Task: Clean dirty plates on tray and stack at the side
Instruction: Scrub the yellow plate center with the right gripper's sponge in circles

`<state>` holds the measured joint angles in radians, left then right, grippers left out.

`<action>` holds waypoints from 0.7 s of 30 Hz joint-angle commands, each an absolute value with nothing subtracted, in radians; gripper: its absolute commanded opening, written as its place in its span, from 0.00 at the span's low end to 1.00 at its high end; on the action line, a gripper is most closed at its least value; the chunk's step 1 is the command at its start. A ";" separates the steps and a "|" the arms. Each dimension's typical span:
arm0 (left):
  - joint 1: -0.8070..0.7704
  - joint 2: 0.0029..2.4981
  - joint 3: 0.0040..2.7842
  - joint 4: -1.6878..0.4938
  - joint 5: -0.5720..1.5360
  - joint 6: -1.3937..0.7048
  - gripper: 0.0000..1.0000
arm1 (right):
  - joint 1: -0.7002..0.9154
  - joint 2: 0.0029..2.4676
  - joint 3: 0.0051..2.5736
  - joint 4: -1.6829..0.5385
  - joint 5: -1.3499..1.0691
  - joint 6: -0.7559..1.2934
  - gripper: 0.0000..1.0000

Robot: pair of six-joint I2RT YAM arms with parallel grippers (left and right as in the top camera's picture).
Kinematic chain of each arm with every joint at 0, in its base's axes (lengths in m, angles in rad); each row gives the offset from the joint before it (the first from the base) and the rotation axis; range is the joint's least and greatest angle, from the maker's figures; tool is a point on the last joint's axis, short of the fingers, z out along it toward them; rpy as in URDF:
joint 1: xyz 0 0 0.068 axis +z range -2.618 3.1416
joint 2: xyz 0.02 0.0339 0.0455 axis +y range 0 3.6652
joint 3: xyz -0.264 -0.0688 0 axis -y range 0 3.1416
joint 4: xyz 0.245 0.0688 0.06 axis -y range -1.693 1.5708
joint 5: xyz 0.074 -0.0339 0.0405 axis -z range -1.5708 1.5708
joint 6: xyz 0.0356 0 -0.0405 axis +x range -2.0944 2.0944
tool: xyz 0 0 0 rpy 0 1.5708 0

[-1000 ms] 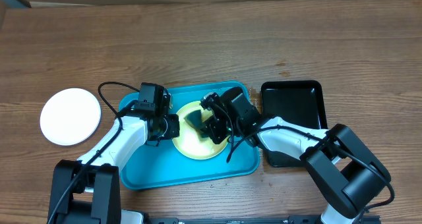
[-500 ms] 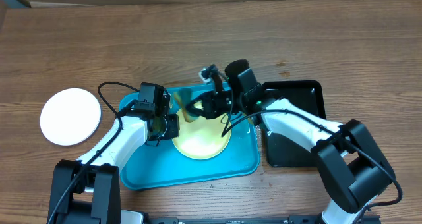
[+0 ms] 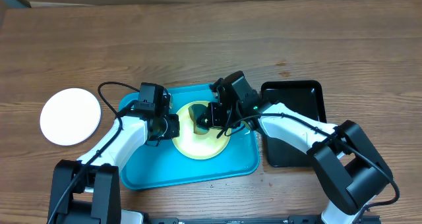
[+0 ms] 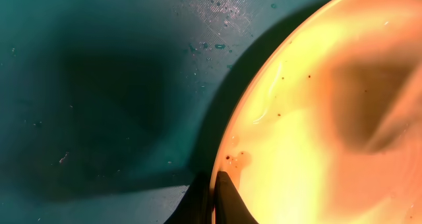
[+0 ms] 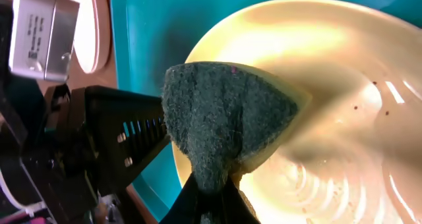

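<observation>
A pale yellow-green plate (image 3: pixel 201 140) lies in the turquoise tray (image 3: pixel 198 168). My left gripper (image 3: pixel 169 126) is shut on the plate's left rim; in the left wrist view its fingers (image 4: pixel 214 201) pinch the rim of the plate (image 4: pixel 330 118), which carries small brown specks. My right gripper (image 3: pixel 210 116) is shut on a dark green scouring sponge (image 3: pixel 196 114) with a yellow backing, held over the plate's far part. In the right wrist view the sponge (image 5: pixel 221 118) hangs just above the plate (image 5: pixel 343 118). A white plate (image 3: pixel 70 116) lies on the table at the left.
A smaller black tray (image 3: pixel 293 122) sits right of the turquoise tray, partly under my right arm. The left arm's cable (image 3: pixel 115 89) loops over the table beside the turquoise tray. The white plate shows in the right wrist view (image 5: pixel 89 26).
My right gripper with the sponge swung up to the tray's far edge, then came back down over the plate's far part. The left gripper has kept its hold on the rim.
</observation>
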<state>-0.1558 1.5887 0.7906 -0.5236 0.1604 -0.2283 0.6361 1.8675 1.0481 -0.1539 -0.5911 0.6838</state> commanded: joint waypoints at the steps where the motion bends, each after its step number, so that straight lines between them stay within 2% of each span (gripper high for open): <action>1: -0.158 1.595 0.780 -0.523 0.158 -0.217 0.04 | 0.636 1.864 1.019 -0.113 -0.581 0.767 0.04; 16: -0.158 1.595 0.780 -0.523 0.158 -0.217 0.04 | 0.706 1.879 1.000 -0.063 -0.516 0.767 0.04; 21: -0.158 1.595 0.780 -0.523 0.158 -0.217 0.04 | 0.718 1.955 1.000 -0.001 -0.515 0.764 0.04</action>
